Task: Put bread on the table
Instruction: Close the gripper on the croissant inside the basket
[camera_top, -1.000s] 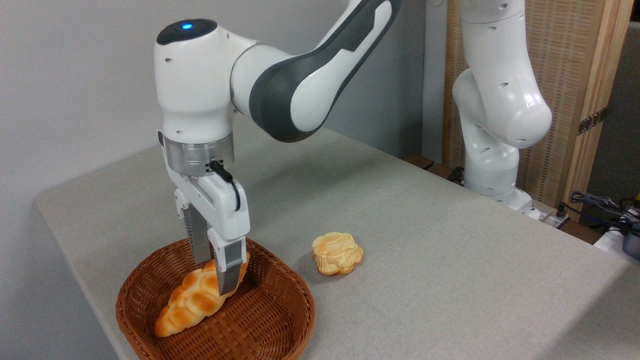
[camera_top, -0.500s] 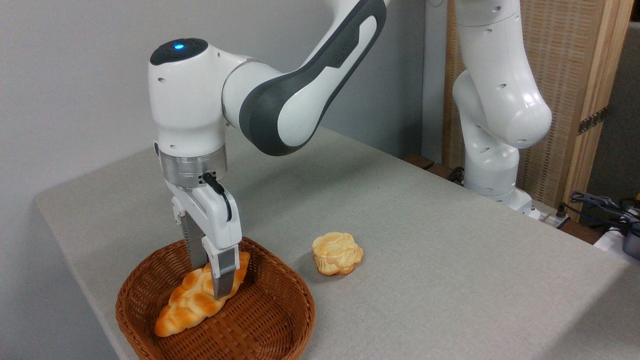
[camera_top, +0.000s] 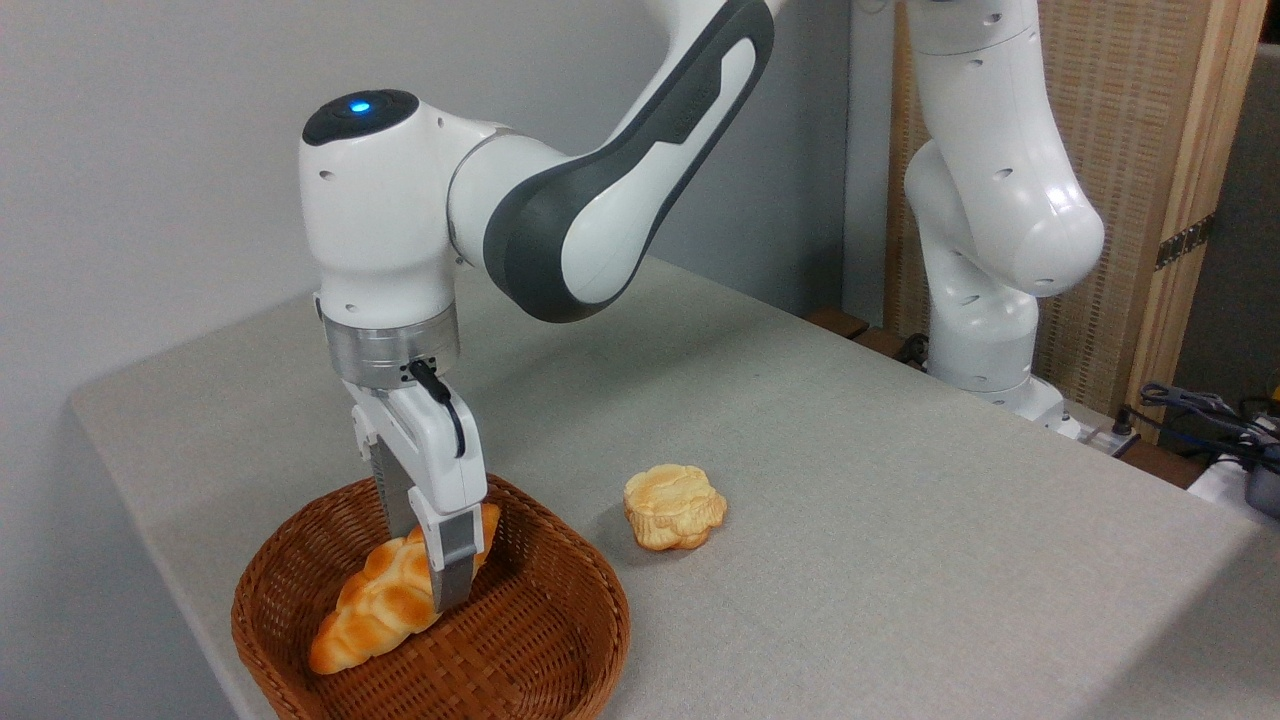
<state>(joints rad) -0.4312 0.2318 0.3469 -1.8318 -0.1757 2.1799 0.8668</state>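
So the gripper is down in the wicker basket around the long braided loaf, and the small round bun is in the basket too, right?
Not quite. The camera view shows the small round bun on the table, right of the wicker basket. The gripper does straddle the long braided loaf in it.

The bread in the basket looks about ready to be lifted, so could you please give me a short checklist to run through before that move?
1. Gripper straddles the bread, one finger on each side near its upper end: ok.
2. Fingers firmly closed on the loaf: cannot tell.
3. Grasp centred: not ok, it sits near one end, so the loaf may tilt.
4. Bread lifted clear of the basket: not ok, its low end rests inside.
5. Free table space for placing: ok.
6. Round bun clear of the basket: ok.
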